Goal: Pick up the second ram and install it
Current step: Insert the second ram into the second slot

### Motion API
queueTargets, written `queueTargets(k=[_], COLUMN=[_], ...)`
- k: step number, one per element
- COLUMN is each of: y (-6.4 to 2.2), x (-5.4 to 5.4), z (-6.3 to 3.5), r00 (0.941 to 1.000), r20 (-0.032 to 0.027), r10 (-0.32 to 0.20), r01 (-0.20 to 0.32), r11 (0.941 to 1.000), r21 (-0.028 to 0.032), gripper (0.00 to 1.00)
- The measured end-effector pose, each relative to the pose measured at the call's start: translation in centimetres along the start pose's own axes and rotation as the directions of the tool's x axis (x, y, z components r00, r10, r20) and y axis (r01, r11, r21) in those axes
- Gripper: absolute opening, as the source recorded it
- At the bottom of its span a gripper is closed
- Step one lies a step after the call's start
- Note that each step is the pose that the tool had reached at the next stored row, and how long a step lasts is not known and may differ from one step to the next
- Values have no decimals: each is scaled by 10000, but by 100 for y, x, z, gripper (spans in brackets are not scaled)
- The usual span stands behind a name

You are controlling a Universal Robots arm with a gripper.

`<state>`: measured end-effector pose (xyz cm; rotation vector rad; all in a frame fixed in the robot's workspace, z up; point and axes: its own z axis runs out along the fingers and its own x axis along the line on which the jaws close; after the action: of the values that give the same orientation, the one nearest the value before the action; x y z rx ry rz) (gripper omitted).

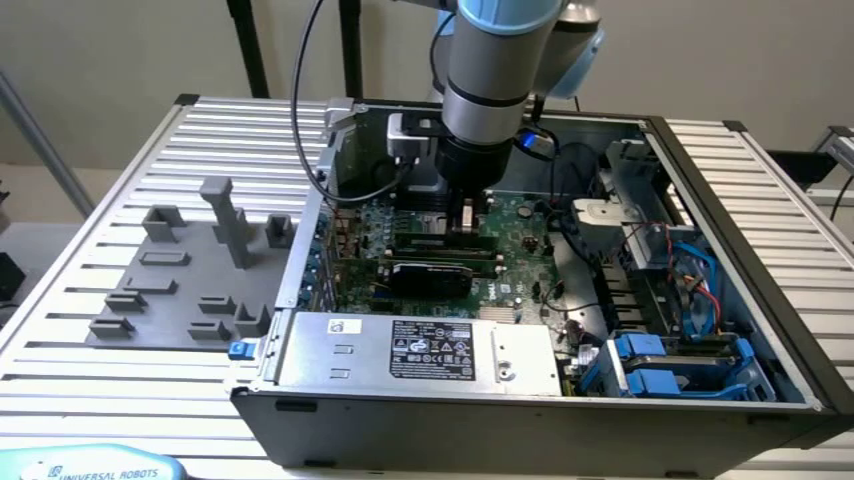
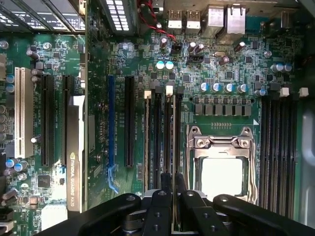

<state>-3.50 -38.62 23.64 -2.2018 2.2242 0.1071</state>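
The second ram is a thin green stick seen edge-on in the wrist view. It stands upright over a black memory slot on the motherboard, with a white latch at its far end. My gripper is shut on its near end, one black finger on each face. Another stick sits in the slot beside it. In the exterior view my gripper reaches straight down into the open computer case, just above the green sticks.
A black NVIDIA card stands in an expansion slot beside the memory slots. The open CPU socket lies on the other side. The power supply, blue drive bays and cables crowd the case. A grey fixture tray lies outside it.
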Motion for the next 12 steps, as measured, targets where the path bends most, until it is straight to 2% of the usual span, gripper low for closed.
queueTargets(k=[6,12], y=[-1,-7], x=[13,31], z=[30,43], r00=[10000,10000], r20=[-4,-5], r10=[-72,-72], r01=[72,72], r11=[9999,9999], r21=[-73,-75], gripper=[14,14])
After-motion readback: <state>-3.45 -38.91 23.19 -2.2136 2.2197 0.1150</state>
